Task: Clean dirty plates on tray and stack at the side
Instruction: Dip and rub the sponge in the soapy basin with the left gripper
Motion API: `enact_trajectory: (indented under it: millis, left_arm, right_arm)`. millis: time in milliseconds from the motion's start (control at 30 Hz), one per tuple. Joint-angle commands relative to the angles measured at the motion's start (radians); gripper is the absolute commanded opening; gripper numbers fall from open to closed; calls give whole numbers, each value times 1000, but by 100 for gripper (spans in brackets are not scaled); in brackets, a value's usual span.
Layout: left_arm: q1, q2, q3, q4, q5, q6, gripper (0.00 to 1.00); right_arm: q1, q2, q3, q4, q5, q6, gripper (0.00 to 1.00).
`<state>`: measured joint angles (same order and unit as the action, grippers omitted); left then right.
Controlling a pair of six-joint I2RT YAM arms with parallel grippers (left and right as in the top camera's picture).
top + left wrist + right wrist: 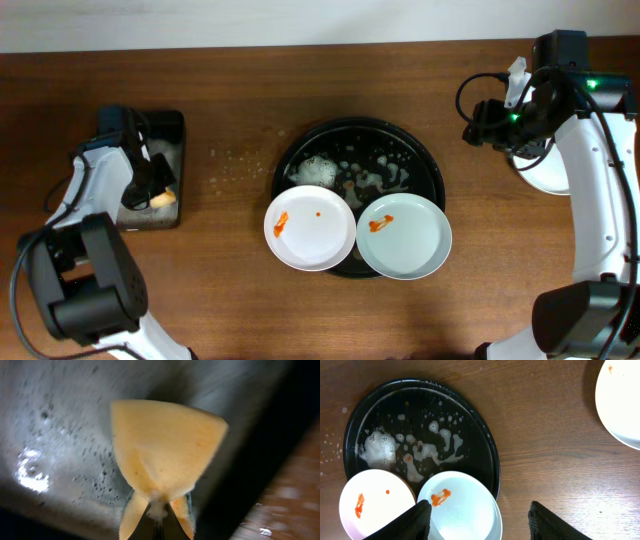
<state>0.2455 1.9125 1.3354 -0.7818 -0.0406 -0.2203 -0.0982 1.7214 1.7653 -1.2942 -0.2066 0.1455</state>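
A: Left pincer, what's it got?
B: Left pincer (156, 527) is clamped tight on the yellow sponge (162, 455), which bunches up where the fingers pinch it. It's over the dark basin (170, 130) of soapy water, far left on the desk (230, 290).
A: Right pincer?
B: Right pincer (480, 522) is spread wide with nothing in it, up above the desk near the tray's right side.
A: Tray and plates?
B: Black round tray (415, 145) sits mid-desk, with foam (377, 450) splashed over its back half. The left plate (310, 228) is white with red smears and the right plate (404, 236) is pale with one red smear. Both sit on the tray's front edge and overhang it, rims meeting.
A: Any others?
B: A third plate (620, 400) lies on the desk far right, partly under the right arm, with a small red spot near its rim.
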Motion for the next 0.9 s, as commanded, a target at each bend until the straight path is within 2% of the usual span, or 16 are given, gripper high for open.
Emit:
enact_trajectory:
  millis: [0, 133, 200, 233, 267, 333, 367, 467, 500, 533, 600, 633, 667, 733, 800, 867]
  left_arm:
    - [20, -103, 18, 37, 166, 17, 0]
    - [90, -99, -48, 126, 255, 17, 1]
    - [140, -99, -82, 154, 256, 17, 22]
    - [172, -99, -93, 152, 255, 16, 63]
    - [202, -99, -94, 138, 255, 16, 72]
    - [266, -111, -94, 116, 327, 16, 69]
    - [282, -124, -94, 115, 412, 17, 65]
    - [248, -150, -94, 116, 461, 80, 53]
    - [209, -150, -94, 117, 426, 125, 42]
    - [165, -149, -94, 117, 345, 146, 39]
    - [75, -149, -94, 116, 105, 151, 7]
    - [44, -146, -94, 117, 32, 151, 4]
    - [-2, -143, -94, 121, -72, 151, 8]
    - [-70, -124, -94, 135, -209, 150, 25]
    - [-126, -71, -94, 165, -280, 150, 27]
    - [-150, -32, -94, 168, -351, 150, 38]
  right_arm:
    - [6, 3, 0, 0, 8, -7, 63]
    - [6, 3, 0, 0, 8, -7, 63]
    - [6, 3, 0, 0, 8, -7, 63]
    - [6, 3, 0, 0, 8, -7, 63]
    - [6, 3, 0, 0, 8, -7, 63]
    - [6, 3, 0, 0, 8, -7, 63]
    - [6, 3, 0, 0, 8, -7, 63]
    - [6, 3, 0, 0, 8, -7, 63]
    - [6, 3, 0, 0, 8, -7, 63]
    - [6, 3, 0, 0, 8, -7, 63]
    - [6, 3, 0, 0, 8, -7, 64]
    - [6, 3, 0, 0, 8, -7, 63]
    - [6, 3, 0, 1, 8, -7, 63]
    - [6, 3, 0, 1, 8, -7, 63]
    - [6, 3, 0, 1, 8, -6, 63]
    - [6, 3, 0, 1, 5, -6, 63]
